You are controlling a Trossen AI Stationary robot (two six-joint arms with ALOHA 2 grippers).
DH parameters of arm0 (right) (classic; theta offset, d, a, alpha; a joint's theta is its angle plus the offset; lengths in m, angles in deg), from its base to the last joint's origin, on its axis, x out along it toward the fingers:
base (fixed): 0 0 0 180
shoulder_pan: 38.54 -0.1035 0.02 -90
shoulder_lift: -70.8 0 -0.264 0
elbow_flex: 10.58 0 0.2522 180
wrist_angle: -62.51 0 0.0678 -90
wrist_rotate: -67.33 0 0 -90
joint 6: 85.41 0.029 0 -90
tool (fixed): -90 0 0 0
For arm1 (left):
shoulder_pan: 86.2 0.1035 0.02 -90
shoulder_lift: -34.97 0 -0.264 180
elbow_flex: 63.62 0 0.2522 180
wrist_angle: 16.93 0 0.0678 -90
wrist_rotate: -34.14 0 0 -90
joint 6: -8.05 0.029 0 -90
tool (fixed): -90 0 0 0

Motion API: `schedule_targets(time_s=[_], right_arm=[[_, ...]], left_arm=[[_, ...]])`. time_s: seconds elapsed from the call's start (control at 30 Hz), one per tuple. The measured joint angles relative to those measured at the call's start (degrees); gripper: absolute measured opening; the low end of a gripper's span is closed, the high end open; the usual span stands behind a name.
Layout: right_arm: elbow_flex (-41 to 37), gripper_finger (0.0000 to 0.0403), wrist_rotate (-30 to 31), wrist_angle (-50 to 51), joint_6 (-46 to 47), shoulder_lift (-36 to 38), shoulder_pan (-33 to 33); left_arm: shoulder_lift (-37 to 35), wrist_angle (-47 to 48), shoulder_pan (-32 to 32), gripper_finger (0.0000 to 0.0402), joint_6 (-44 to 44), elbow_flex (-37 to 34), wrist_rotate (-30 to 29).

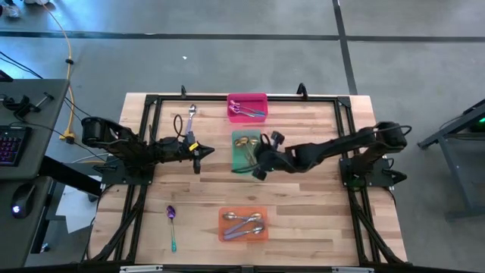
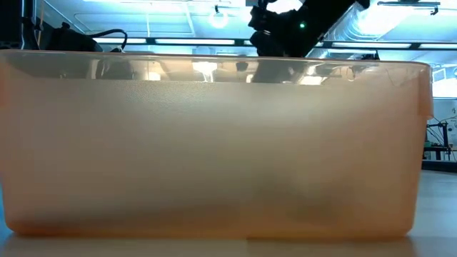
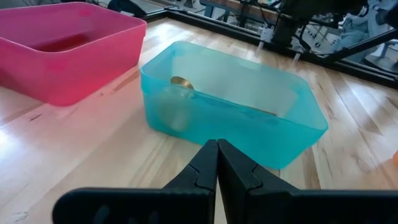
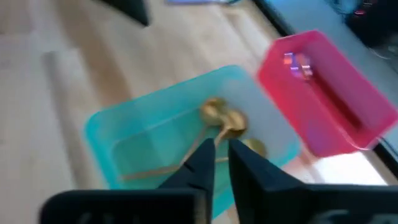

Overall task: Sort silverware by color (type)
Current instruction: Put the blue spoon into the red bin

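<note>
Three rectangular plastic bins sit on the pale wooden bench in the high view: a pink bin at the far edge holding purple-tinted utensils, a translucent teal bin in the middle holding gold spoons, and an orange bin near the front holding silver spoons. A silver utensil lies loose near the far left, and a purple spoon with a teal handle lies loose at the front left. The left tool hovers just left of the teal bin; the right tool hangs over that bin's near right part.

The low view is filled by the orange bin's wall, with a dark arm above it.

The left wrist view shows the left tool's fingers pressed together, empty, facing the teal bin.

The right wrist view shows the right tool slightly parted above the gold spoons, gripping nothing.
</note>
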Motion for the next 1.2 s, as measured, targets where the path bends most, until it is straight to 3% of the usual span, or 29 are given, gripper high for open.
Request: schedule_targets(time_s=[0.07,0.27,0.37,0.63,0.83,1.0,1.2], right_arm=[[-2.0,0.0007,-2.2,-4.2,-2.6,0.0,-0.5],[-17.7,0.0003,-14.9,-35.9,-12.4,0.9,0.1],[-24.5,0.0003,-16.6,-46.9,-13.8,3.2,-0.2],[-37.2,0.0001,-16.3,-51.6,-13.7,16.3,-0.3],[-41.3,0.0,-16.3,-51.7,-14.2,22.9,-0.1],[-41.8,0.0,-16.4,-49.8,-16.7,24.4,-0.1],[-41.8,0.0,-16.4,-49.6,-19.2,24.2,-0.1]], left_arm=[[0.0,0.0,-0.3,0.0,0.0,0.0,0.0],[0.0,0.2,-2.6,0.0,0.0,0.0,-0.5],[0.0,0.3,-4.5,0.0,0.1,0.0,-3.1],[0.0,1.1,-13.6,0.0,-2.1,0.9,-10.3],[-0.1,4.3,-21.2,0.0,-4.1,5.2,-15.2],[-0.7,20.4,-27.1,0.0,-9.3,12.5,-20.8],[-2.2,53.6,-32.9,0.0001,-22.2,26.8,-24.2]])
